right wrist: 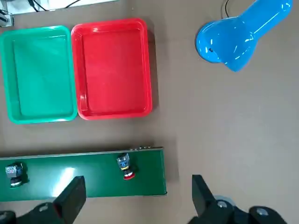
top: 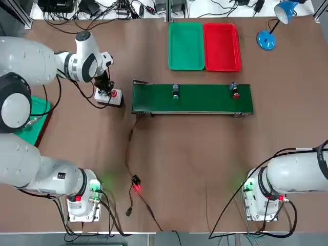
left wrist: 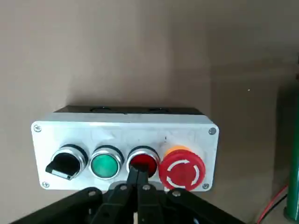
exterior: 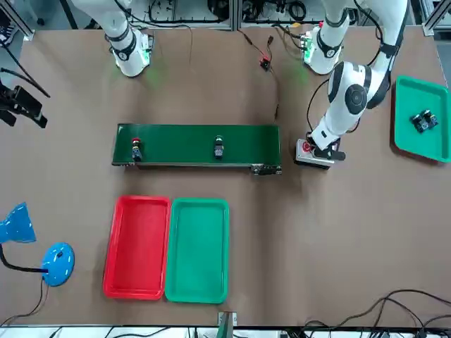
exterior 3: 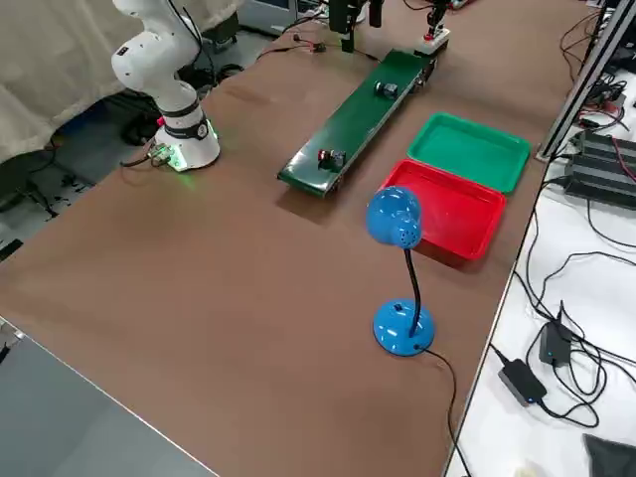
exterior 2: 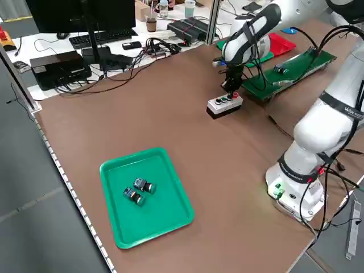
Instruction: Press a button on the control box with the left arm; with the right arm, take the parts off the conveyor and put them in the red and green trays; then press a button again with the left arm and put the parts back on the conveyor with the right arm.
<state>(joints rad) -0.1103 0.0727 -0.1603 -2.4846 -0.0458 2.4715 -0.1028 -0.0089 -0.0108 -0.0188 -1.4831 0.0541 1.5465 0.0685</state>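
The grey control box [left wrist: 124, 135] sits on the table off the conveyor's [top: 205, 100] end. My left gripper [left wrist: 138, 176] is shut, its tips on the box's red push button [left wrist: 143, 160], between a green button and a red mushroom stop. In the top view the left gripper [top: 105, 87] hangs over the control box [top: 108, 96]. Two parts lie on the belt: one red-capped [top: 235, 90], one grey [top: 175, 91]. The green tray [top: 186, 46] and red tray [top: 222, 46] lie empty beyond. My right gripper [right wrist: 135, 198] hovers high, open, over the belt's end.
A blue desk lamp [top: 269, 31] stands right of the red tray. Another green tray [exterior 2: 148, 222] holding two parts lies at the table's left edge. A cable with a red-lit module [top: 136, 184] runs from the conveyor toward the arm bases.
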